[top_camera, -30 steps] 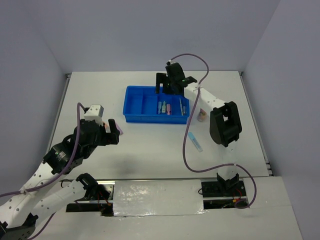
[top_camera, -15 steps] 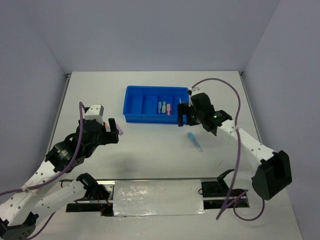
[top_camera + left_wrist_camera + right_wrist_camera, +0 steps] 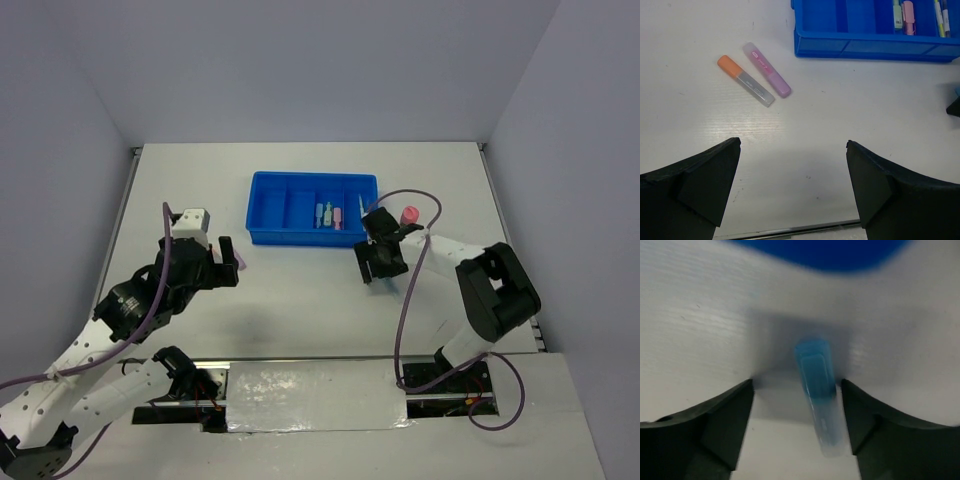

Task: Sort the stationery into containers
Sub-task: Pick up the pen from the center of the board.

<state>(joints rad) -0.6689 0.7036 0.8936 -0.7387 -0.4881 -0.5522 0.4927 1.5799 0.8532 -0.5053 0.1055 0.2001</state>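
The blue tray [image 3: 300,205] stands at the far middle of the table, with a green marker, a pink marker and thin pens [image 3: 330,215] in its right compartments. My right gripper [image 3: 377,260] is open just in front of the tray's right end. In the right wrist view a blue marker [image 3: 817,390] lies on the table between its two fingers [image 3: 715,425]; from above only its clear lower end shows. My left gripper [image 3: 794,190] is open and empty above bare table. An orange marker [image 3: 745,81] and a pink-purple marker [image 3: 767,76] lie side by side ahead of it.
A pink-capped glue stick [image 3: 408,215] stands right of the tray, close to the right arm's cable. The tray's front wall [image 3: 865,46] shows at the top right of the left wrist view. The tray's left compartments hold nothing.
My right arm has swung from over the tray's right end down and toward me to the blue marker on the table. The left arm has barely moved.
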